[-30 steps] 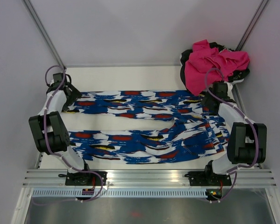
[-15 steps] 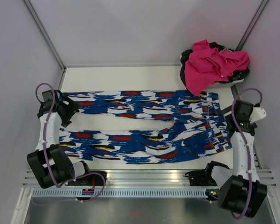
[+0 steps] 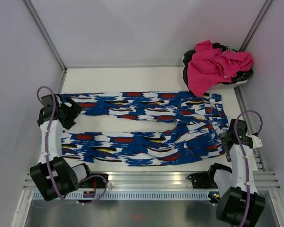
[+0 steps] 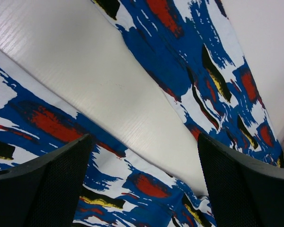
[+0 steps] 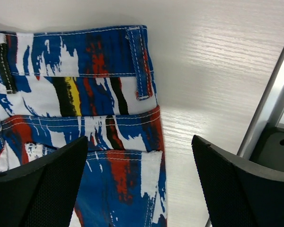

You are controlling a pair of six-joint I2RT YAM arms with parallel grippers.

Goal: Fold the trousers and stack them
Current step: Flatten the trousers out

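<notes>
The trousers [image 3: 146, 127] lie spread flat on the white table [image 3: 132, 78], with the legs running toward the left side and the waist toward the right; a narrow strip of bare tabletop parts the two legs. The fabric is soft cloth, royal blue with white, red, black and yellow brush-stroke blotches, and shallow wrinkles gather around the crotch. The waistband [image 5: 85, 52] shows rows of white stitching and a flat belt loop [image 5: 139, 61] (both plain in the right wrist view). The left gripper [image 3: 68, 113] hangs over the hem end, above the gap between the legs; its black, mesh-textured fingers [image 4: 52, 184] are spread wide with nothing between them. The right gripper [image 3: 229, 137] is at the waist end near the table's right edge, its fingers [image 5: 42, 184] likewise wide apart and holding nothing. The table surface is matt with a fine linear grain. A crumpled magenta garment [image 3: 213, 64] is heaped over a dark item [image 3: 187, 59] at the far right corner, close to the waist end. A metal rail [image 5: 270, 104] borders the table's right side
</notes>
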